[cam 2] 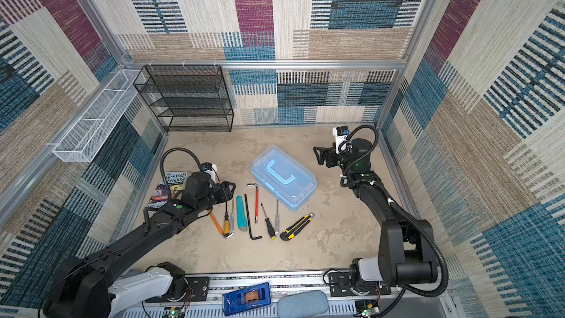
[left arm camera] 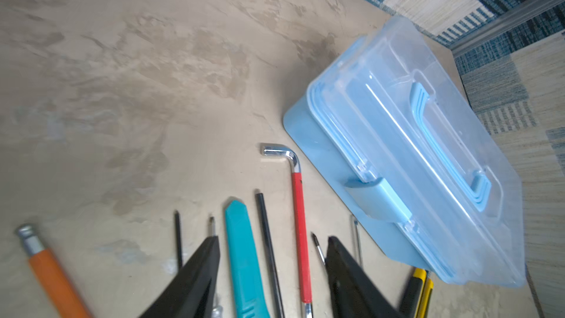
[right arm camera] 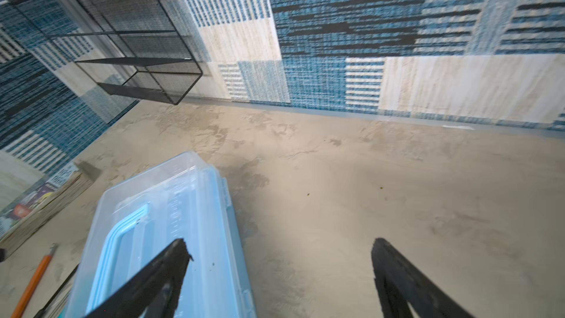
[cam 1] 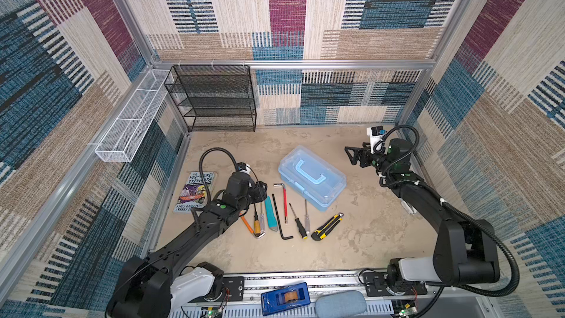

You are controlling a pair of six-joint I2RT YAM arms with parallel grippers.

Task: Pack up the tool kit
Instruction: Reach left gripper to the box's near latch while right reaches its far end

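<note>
The pale blue plastic tool case with a clear lid [cam 1: 315, 170] lies askew near the middle of the worktop [cam 1: 382, 240]. Its lid is down and its blue U-shaped handle [cam 1: 307, 175] is folded flat on top.

Off its front left side, a row of loose tools lies on the worktop, each running roughly front to back. Nearest the case's front corner is a yellow-and-black utility knife [cam 1: 327, 227]. Leftward follow a clear-handled screwdriver [cam 1: 307, 221], a black-handled screwdriver [cam 1: 297, 221], a red-sleeved L-shaped key [cam 1: 284, 203] and a long black hex key [cam 1: 277, 215]. Then come a teal utility knife [cam 1: 271, 213], a yellow-handled screwdriver [cam 1: 257, 226] and an orange-sleeved L-shaped key.

The left gripper [left arm camera: 272, 240] hangs over the left part of this row with its jaws apart. In the left wrist view the teal knife and the black hex key show between its fingers. It seems to grip nothing, though the blur leaves contact unclear.

The right gripper [right arm camera: 279, 242] is held above the worktop by the case's right end, toward the back right corner, jaws spread wide and empty.

An illustrated paperback book [cam 1: 195, 192] lies by the left edge, partly under the left arm.
</note>
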